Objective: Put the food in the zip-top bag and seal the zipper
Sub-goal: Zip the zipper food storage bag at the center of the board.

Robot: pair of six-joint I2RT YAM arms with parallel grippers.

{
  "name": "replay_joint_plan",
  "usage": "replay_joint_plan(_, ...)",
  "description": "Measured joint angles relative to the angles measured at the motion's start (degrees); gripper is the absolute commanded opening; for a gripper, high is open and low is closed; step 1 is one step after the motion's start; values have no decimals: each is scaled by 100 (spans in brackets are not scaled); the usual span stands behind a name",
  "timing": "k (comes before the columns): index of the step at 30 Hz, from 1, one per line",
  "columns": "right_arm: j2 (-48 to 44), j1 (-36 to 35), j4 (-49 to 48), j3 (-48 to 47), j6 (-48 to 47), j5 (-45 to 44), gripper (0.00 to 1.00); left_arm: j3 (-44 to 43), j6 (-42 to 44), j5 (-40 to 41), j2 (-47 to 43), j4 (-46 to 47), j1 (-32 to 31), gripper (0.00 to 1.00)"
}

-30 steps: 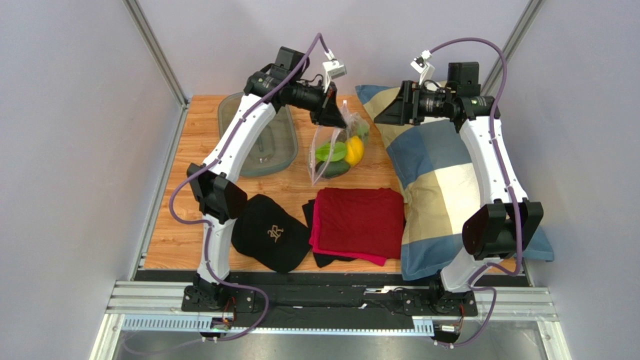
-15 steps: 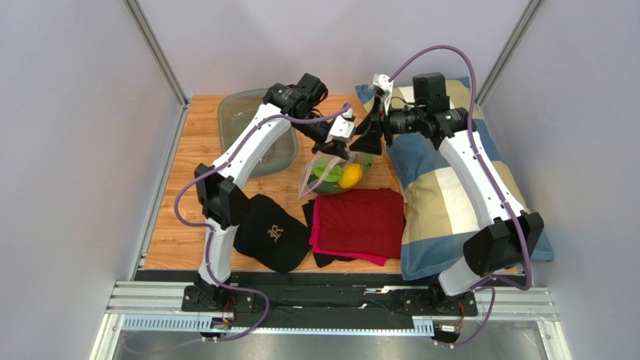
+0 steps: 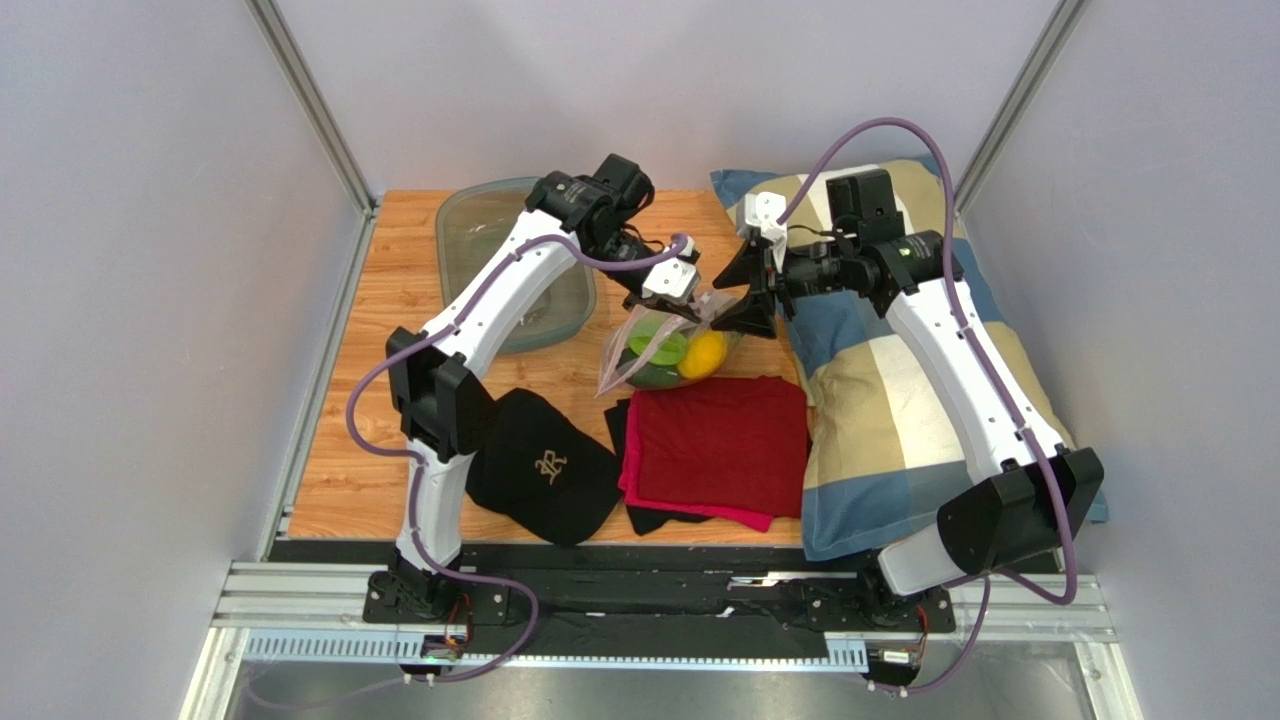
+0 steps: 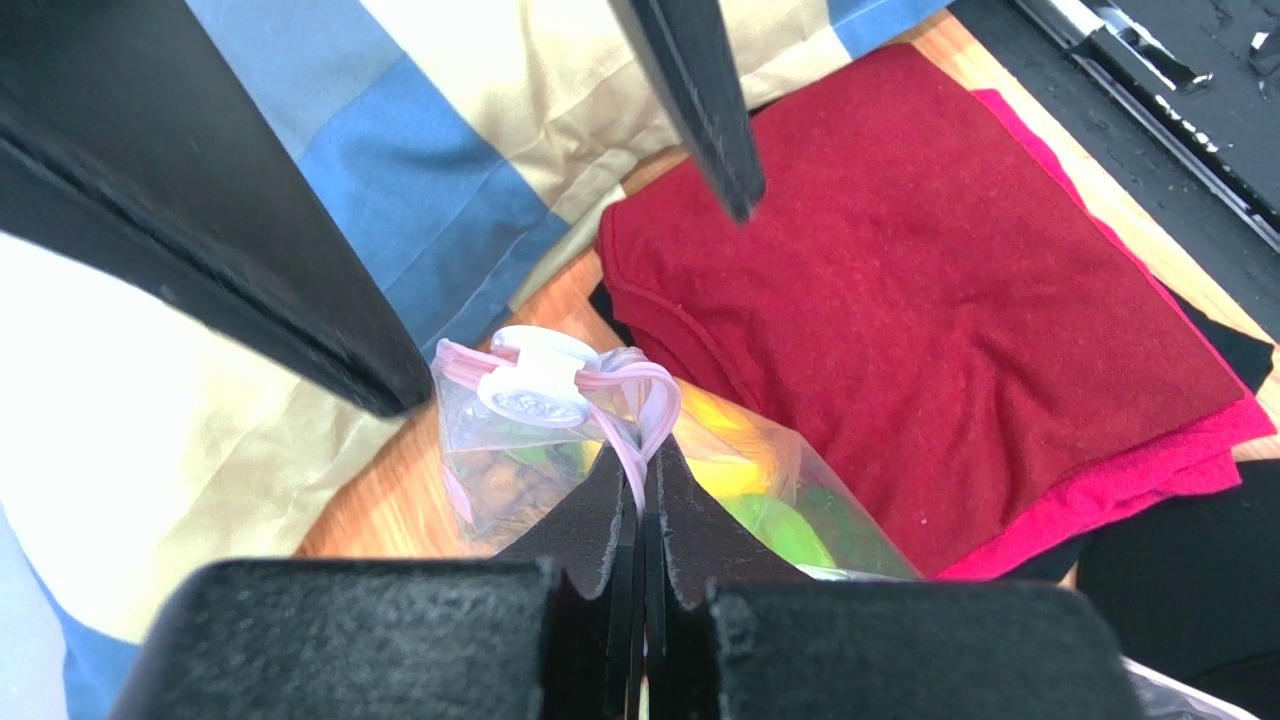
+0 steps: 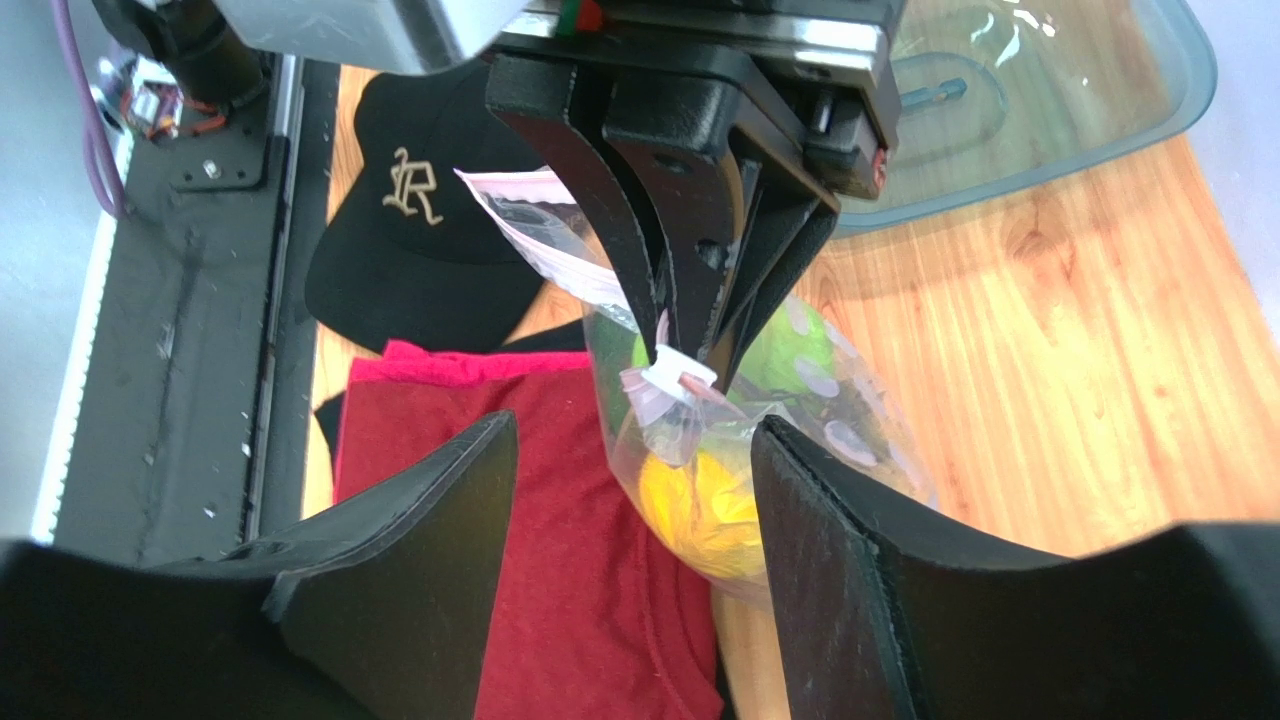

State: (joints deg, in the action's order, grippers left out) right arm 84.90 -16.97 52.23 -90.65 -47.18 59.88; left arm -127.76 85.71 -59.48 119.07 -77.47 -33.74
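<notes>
Left jaws pressed together, pinching bag (image 4: 489, 450) at zipper (image 4: 616, 378), beside white slider (image 4: 537, 381). Right jaws spread, straddling slider; contact with bag unclear. Lemon (image 5: 694, 507) and green fruit (image 5: 792, 360) inside bag, below left jaws. Underneath: red cloth (image 4: 932, 330), wooden surface (image 5: 1082, 345). Pillow (image 4: 496, 90) behind right jaws.

The wooden surface (image 3: 388, 293) carries a grey-green translucent tray (image 3: 559, 308) at its far left and a black cap (image 3: 544, 465) at the near left. In the middle, a folded red cloth (image 3: 718, 443) lies stacked on black cloth (image 3: 618, 428). A checked pillow (image 3: 872, 405) covers the right side. The zip-top bag (image 3: 676, 353) is just beyond the red cloth.
</notes>
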Motion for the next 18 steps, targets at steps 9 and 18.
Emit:
replay_joint_plan(9, 0, -179, 103, 55, -686, -83, 43, 74, 103, -20, -35, -28, -68, 1)
replay_joint_plan(18, 0, -247, 205, 66, -1200, -295, 0, 192, 109, 9, -90, -96, -70, 28)
